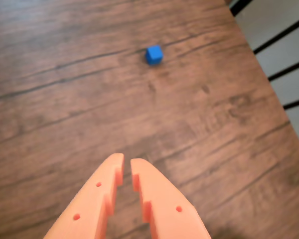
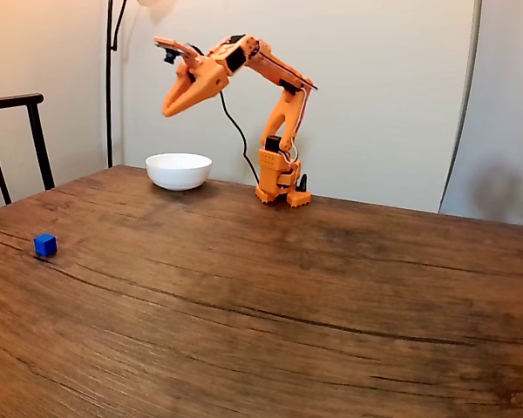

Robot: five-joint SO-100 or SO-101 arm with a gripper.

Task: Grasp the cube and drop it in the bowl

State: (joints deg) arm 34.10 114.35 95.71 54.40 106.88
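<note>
A tiny bright blue cube (image 1: 153, 54) lies on the wooden table, ahead of my orange gripper (image 1: 127, 162) and slightly to its right in the wrist view. The two fingers stand almost together, with only a thin slit between them and nothing held. In the fixed view the cube (image 2: 44, 245) sits near the table's left edge. The gripper (image 2: 167, 111) hangs high in the air, pointing down and left, above the white bowl (image 2: 179, 170). That bowl rests at the back of the table, just left of the arm's base.
The arm's base (image 2: 279, 185) is fixed at the table's far edge, with a black cable behind it. A dark chair back (image 2: 16, 103) and a lamp pole (image 2: 110, 78) stand at the left. The table edge (image 1: 269, 74) runs down the right of the wrist view.
</note>
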